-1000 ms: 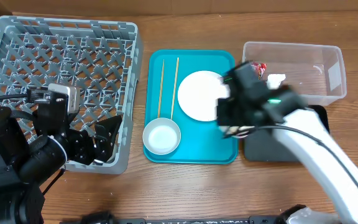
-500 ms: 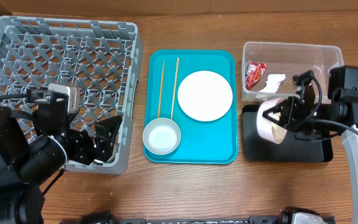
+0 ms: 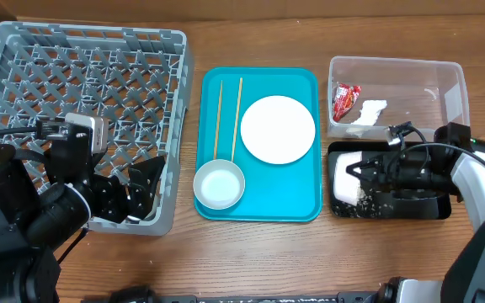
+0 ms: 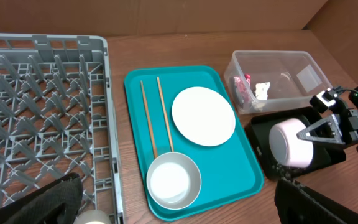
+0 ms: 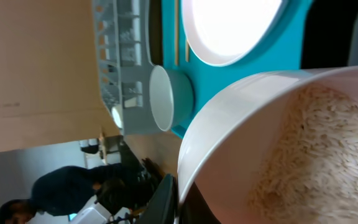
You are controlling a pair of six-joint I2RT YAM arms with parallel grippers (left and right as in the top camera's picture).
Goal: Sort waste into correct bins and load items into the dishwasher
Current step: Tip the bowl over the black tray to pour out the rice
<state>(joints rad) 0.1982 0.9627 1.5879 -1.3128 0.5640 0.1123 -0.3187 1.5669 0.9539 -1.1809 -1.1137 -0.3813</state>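
Note:
My right gripper (image 3: 365,172) is shut on the rim of a white bowl (image 3: 346,177), held tipped on its side low over the black tray (image 3: 428,207). Rice scraps (image 3: 362,208) lie scattered in that tray, and more cling inside the bowl (image 5: 303,143). The clear tub (image 3: 446,101) holds the red wrapper (image 3: 344,99) and the white tissue (image 3: 367,112). On the teal tray (image 3: 301,206) lie the plate (image 3: 278,129), two chopsticks (image 3: 228,118) and a white bowl (image 3: 219,184). My left gripper (image 3: 129,192) hangs open over the near right corner of the grey rack (image 3: 82,84).
A pale round cup (image 4: 93,218) sits in the rack's near corner under my left fingers. The wooden table shows between rack, teal tray and bins. The rack's right wall (image 3: 178,126) stands close to the teal tray's left edge.
My right arm swung from above the teal tray to the black tray, lowered and tipped the bowl on its side; rice now lies in the tray. The left arm has not moved.

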